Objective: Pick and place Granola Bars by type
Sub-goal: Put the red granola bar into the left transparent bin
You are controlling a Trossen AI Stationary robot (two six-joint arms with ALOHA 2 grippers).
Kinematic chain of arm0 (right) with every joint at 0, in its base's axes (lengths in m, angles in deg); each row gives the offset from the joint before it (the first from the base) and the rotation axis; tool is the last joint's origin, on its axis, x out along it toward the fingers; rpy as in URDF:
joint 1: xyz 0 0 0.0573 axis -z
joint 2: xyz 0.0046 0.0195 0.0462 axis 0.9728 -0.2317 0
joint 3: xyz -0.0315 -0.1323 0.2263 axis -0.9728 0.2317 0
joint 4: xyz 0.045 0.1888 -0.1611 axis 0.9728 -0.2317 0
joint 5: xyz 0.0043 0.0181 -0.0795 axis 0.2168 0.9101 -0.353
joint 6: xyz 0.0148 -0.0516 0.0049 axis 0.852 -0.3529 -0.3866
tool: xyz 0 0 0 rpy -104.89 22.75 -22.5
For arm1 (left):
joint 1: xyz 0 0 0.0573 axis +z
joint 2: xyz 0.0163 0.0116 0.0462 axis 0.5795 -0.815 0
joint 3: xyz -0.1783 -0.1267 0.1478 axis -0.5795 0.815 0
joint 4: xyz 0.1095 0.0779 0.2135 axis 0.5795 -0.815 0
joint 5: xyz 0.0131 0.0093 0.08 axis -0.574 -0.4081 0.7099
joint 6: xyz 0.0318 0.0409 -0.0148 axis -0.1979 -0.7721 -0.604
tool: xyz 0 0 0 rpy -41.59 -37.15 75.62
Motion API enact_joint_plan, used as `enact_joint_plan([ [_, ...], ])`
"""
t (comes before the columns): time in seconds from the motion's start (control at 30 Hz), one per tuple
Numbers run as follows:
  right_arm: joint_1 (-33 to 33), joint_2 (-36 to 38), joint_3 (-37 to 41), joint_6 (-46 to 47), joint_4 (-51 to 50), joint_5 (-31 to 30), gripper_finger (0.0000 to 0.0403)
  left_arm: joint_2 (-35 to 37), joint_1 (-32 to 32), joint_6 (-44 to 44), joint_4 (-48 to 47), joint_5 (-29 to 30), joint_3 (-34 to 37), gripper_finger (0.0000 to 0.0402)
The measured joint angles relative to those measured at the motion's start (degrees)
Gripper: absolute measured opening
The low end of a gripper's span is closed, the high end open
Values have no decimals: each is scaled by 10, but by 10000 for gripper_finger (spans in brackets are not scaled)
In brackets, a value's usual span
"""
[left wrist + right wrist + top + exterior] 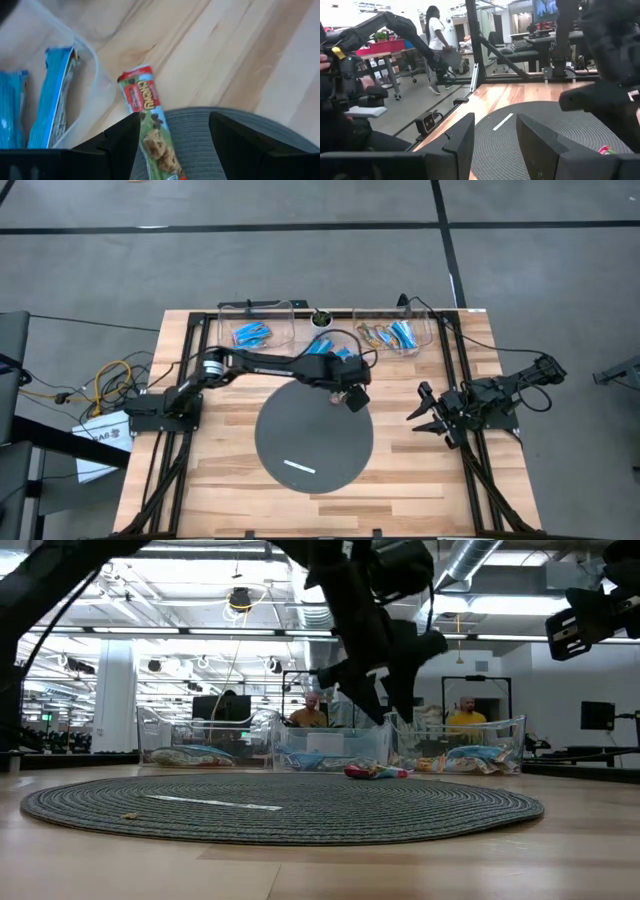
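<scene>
At the round dark woven mat's (313, 442) far edge, we saw the left pincer (172, 137) open above a red-and-green foil-wrapped granola bar (150, 130); the right pincer (432, 412) waited partly open.

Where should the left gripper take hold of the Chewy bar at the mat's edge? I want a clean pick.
Grip the Chewy bar across its narrow width near the middle, coming straight down. It lies flat, half on the round mat, half on the wooden table, and the left gripper is open and still above it. The clear bin sits close beside it.
</scene>
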Motion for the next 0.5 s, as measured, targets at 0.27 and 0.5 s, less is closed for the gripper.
enact_joint_plan([
  [0.27, 0, 0, 0, 0, 1, 0, 141, -37, 8, 66, -67, -28, -43, 231],
  [0.5, 0, 0, 0, 0, 0, 1, 139, -54, 8, 108, -92, -33, -35, 231],
])
